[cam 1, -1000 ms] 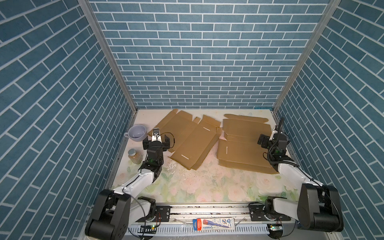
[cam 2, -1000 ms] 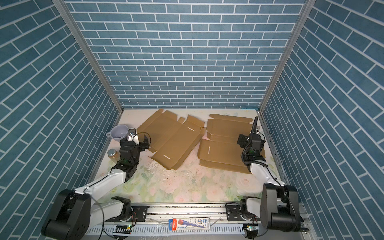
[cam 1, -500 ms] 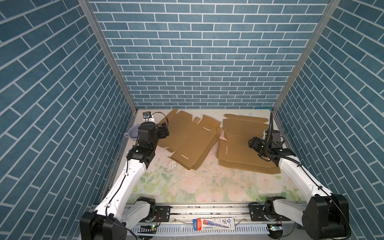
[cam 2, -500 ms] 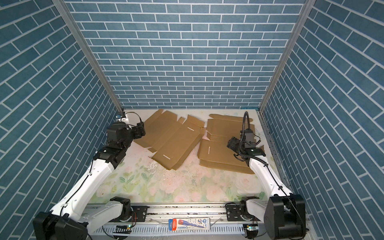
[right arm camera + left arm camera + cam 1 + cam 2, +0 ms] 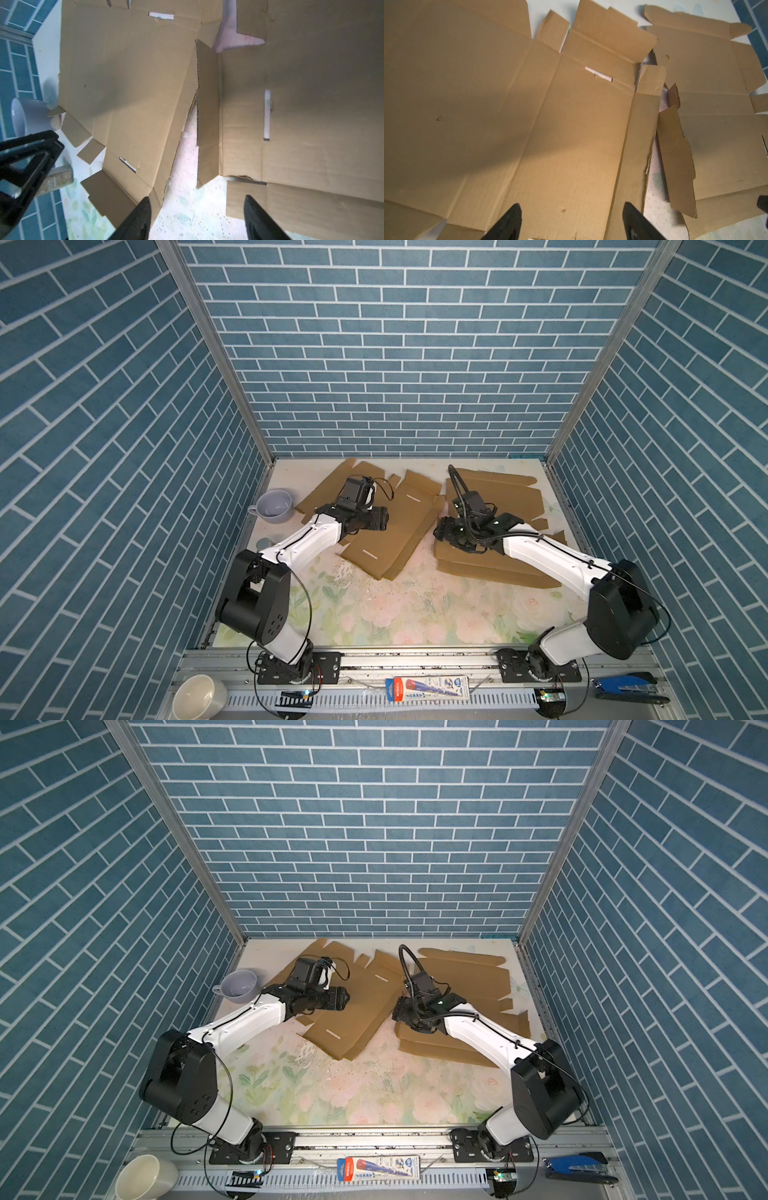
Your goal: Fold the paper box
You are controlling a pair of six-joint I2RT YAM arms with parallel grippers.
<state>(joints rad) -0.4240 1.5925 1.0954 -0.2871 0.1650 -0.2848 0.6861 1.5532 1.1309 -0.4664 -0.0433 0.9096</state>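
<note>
Hovering over the unfolded paper box [image 5: 409, 539], which lies flat at the far middle of the table [image 5: 374, 614], the left fingers [image 5: 510, 220] stand apart, empty. The right fingers [image 5: 141, 216], likewise apart and empty, hang above the gap beside a second flat box [image 5: 515, 497] at far right.

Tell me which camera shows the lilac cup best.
Both top views show the lilac cup whole and sharp, with its rim and handle visible. The right wrist view catches only a blurred part of it at the frame's edge. The left wrist view misses it entirely.
</note>
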